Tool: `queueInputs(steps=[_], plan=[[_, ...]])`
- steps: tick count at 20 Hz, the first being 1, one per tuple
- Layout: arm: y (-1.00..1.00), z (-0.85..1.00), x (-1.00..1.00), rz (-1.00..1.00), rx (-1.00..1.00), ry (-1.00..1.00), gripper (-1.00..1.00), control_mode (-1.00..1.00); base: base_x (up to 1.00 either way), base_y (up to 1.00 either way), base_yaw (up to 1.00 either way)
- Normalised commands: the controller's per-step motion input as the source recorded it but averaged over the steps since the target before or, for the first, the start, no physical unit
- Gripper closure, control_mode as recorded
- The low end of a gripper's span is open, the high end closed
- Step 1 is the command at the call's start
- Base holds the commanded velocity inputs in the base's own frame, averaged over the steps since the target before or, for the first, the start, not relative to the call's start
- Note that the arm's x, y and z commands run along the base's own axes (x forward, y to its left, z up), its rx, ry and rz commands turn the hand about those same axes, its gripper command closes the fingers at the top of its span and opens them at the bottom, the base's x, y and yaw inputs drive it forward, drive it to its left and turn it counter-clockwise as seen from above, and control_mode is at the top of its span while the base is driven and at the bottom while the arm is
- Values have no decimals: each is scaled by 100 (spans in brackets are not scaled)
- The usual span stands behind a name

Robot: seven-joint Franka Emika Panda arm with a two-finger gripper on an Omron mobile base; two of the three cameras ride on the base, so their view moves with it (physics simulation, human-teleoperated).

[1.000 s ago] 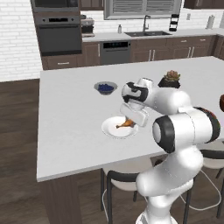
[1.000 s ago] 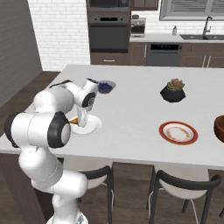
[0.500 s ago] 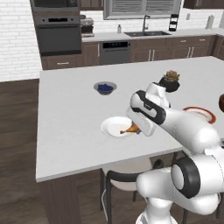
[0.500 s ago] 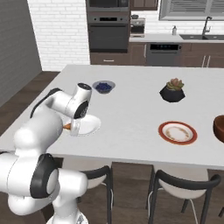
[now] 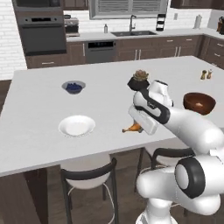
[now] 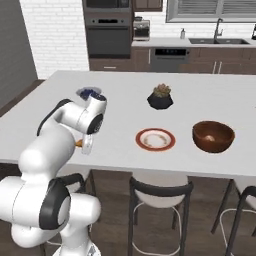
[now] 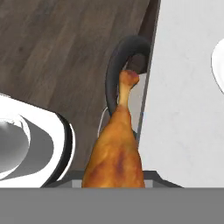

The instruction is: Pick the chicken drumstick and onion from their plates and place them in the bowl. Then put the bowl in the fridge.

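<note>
Gripper (image 5: 139,127) clamped on the drumstick (image 5: 132,128) by its fat end, bone poking out past the tips (over the counter's near edge). Bowl (image 5: 199,103) sits well off to the robot's right, so it's a rightward carry w/ drumstick aloft.

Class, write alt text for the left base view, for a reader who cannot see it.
A white robot arm's pincer holds a chicken drumstick above the front of a pale kitchen counter. A bare white plate lies to its left, a brown bowl to its right, and a dish of blueberries and a potted plant sit further back.
</note>
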Motion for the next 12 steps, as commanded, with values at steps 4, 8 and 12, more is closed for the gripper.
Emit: queueInputs(steps=[4,8,12], plan=[[0,0,0,0,0,0,100,100,-36,-100,0],[0,0,0,0,0,0,100,100,-5,-100,0],[0,0,0,0,0,0,100,100,12,-100,0]])
